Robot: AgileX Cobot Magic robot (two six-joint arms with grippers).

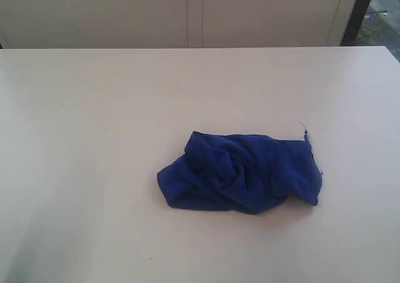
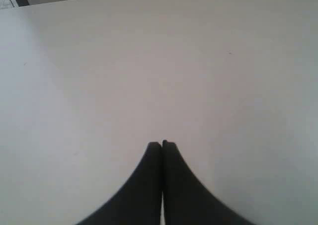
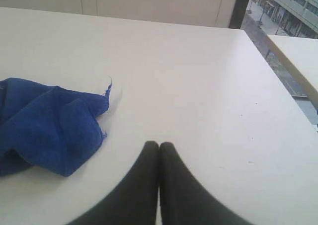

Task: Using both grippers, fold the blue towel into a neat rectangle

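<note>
The blue towel point(image 1: 240, 173) lies crumpled in a loose heap on the white table point(image 1: 94, 139), in the lower right-centre of the exterior view, not spread flat and not folded. Its long axis runs roughly across the frame, from a rounded bunched end at the lower left of the heap to a squarer end at the right, which sits a little higher in the frame. The folds twist together into a swirl near the middle of the heap. At the upper right corner of the cloth a thin pale frayed thread point(image 1: 304, 130) sticks up; the right wrist view shows the same thread point(image 3: 109, 83) curling off a pointed corner of the towel point(image 3: 47, 123). Anything like a tag at that corner is too small to make out, and no writing can be read on it. Neither arm appears in the exterior view. In the left wrist view the left gripper point(image 2: 162, 144) has its two black fingers pressed together tip to tip, with nothing between them and only bare table ahead. The right gripper point(image 3: 159, 144) is likewise closed on nothing, over bare table near the towel's frayed corner but clear of the cloth.
</note>
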